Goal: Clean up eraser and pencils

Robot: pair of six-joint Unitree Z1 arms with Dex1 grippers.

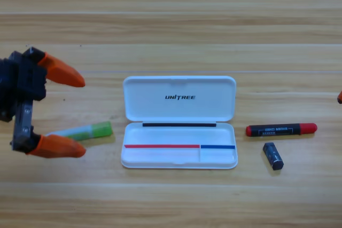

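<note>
The left gripper (pixel 59 111) hangs wide open at the table's left, its lower jaw over the pale pencil (pixel 85 131) beside the open white case (pixel 179 161). Next, it probably must straddle and pinch it. The black-and-red pencil (pixel 281 129) and eraser (pixel 273 156) wait right of the case; of the right gripper (pixel 340 97) only a tip shows.

left gripper (pixel 67 111), jaws spread, over the pale pencil (pixel 85 131) beside white case (pixel 179 100).
</note>
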